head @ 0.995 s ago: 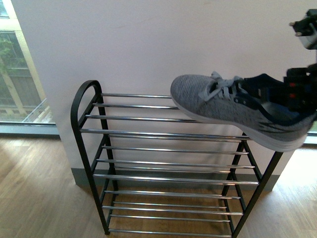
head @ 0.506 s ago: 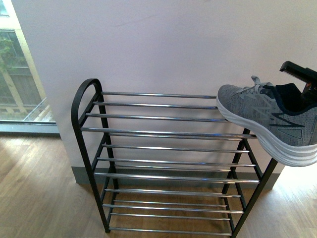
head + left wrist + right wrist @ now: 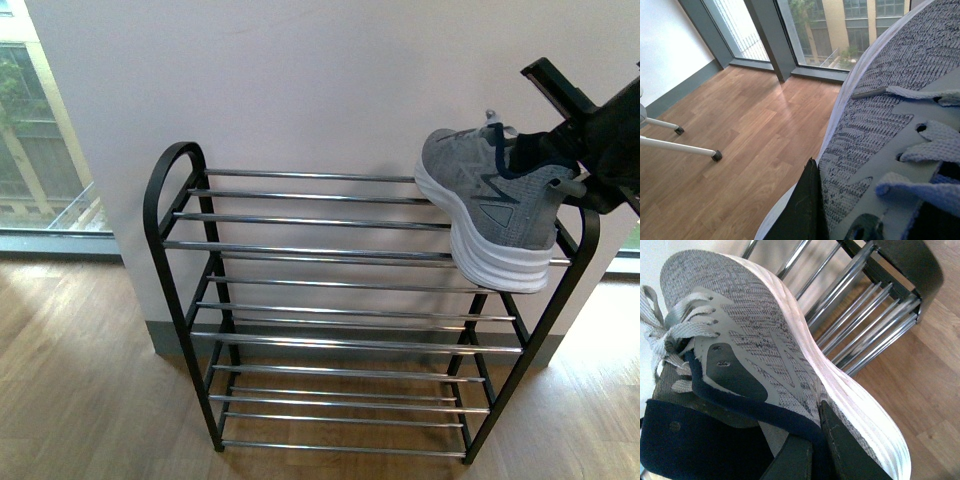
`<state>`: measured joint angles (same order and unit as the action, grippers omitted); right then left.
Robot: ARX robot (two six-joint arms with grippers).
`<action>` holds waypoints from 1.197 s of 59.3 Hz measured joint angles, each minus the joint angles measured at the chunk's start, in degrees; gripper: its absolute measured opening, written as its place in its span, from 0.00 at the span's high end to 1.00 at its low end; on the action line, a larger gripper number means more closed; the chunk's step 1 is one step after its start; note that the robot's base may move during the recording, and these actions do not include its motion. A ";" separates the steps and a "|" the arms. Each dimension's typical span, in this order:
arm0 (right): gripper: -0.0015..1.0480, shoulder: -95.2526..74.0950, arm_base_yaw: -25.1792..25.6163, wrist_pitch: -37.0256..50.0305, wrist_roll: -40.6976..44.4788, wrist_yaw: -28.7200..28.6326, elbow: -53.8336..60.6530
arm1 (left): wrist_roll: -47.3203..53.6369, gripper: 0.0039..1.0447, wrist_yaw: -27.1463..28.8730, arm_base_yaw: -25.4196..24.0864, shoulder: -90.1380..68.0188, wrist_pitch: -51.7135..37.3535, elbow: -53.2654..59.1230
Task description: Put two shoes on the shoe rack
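- Shoe rack (image 3: 160, 215): four tiers of chrome bars between black side frames, standing against the white wall.
  - Change: a second ago a sneaker hung crosswise over the top tier, toe to the left, then swung out past the right end. Now it is held over that end.
  - Contents: top tier, one sneaker held over the right end. The three lower tiers show only their bars.
- Grey sneaker (image 3: 485, 205): now turned toe toward the wall and sole down. It appears to be held over the top bars, with the heel jutting slightly past the front bar. By my judgement the first of the two placements is not yet made: a move further right, the setting down and the letting go are left.
- Second sneaker (image 3: 890, 125): same grey knit, filling the left wrist view above wood floor near a window. It is not on the rack and does not appear in the front view.
- Right gripper (image 3: 575, 160): clamped tight on the grey sneaker's dark heel collar.
- Left gripper (image 3: 815, 220): one dark finger lies against the second sneaker's side and the other is hidden. It looks closed on that shoe.
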<state>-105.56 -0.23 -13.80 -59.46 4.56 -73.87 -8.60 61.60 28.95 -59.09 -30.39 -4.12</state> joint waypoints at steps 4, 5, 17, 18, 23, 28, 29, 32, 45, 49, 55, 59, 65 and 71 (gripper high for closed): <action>0.99 -1.88 -0.94 0.61 -0.09 1.49 -1.81 | 0.00 0.99 -0.02 0.00 0.00 0.00 0.00; 0.99 -2.73 -1.07 0.57 -0.15 2.08 -2.75 | 0.00 0.99 -0.02 0.00 0.00 0.00 0.00; 0.99 -6.75 0.07 -0.63 -0.28 4.04 -7.52 | 0.00 0.99 0.02 0.00 0.00 0.00 0.00; 0.99 -6.95 0.24 -0.68 -0.28 4.04 -7.65 | 0.00 0.99 0.02 0.00 0.00 0.00 0.00; 0.99 -8.20 1.66 -1.05 -0.07 4.26 -8.63 | 0.00 0.99 0.00 0.00 0.00 0.00 0.00; 0.99 -9.18 3.15 -1.88 0.22 4.94 -9.29 | 0.00 0.99 0.02 0.00 0.00 0.00 0.00; 0.99 -9.27 3.32 -1.88 0.22 4.92 -9.31 | 0.00 0.99 0.00 0.00 0.00 0.00 0.00; 0.99 -9.60 4.11 -2.08 0.57 5.64 -9.57 | 0.00 0.99 0.02 0.00 0.00 0.00 -0.02; 0.98 -10.05 4.98 -2.16 1.95 5.05 -10.43 | 0.00 0.99 0.00 0.00 0.00 0.00 0.00; 0.89 -10.36 4.96 -1.53 2.19 4.50 -10.67 | 0.00 0.99 0.00 0.00 0.00 0.00 -0.02; 0.74 -10.78 4.98 -1.18 2.43 3.21 -12.50 | 0.00 0.99 -0.02 0.00 0.00 0.00 0.00; 0.64 -10.75 5.05 -1.29 2.89 2.84 -13.62 | 0.00 0.99 0.00 0.00 0.00 0.00 0.00; 0.47 -9.18 5.77 -3.19 4.59 1.05 -13.86 | 0.00 0.99 -0.02 0.00 0.00 0.00 -0.02; 0.32 -4.52 6.36 0.13 10.69 4.26 -9.68 | 0.00 0.99 0.00 0.00 0.00 0.00 0.00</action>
<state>-110.08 6.13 -13.67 -48.77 8.82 -83.55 -8.60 61.60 28.95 -59.09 -30.39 -4.12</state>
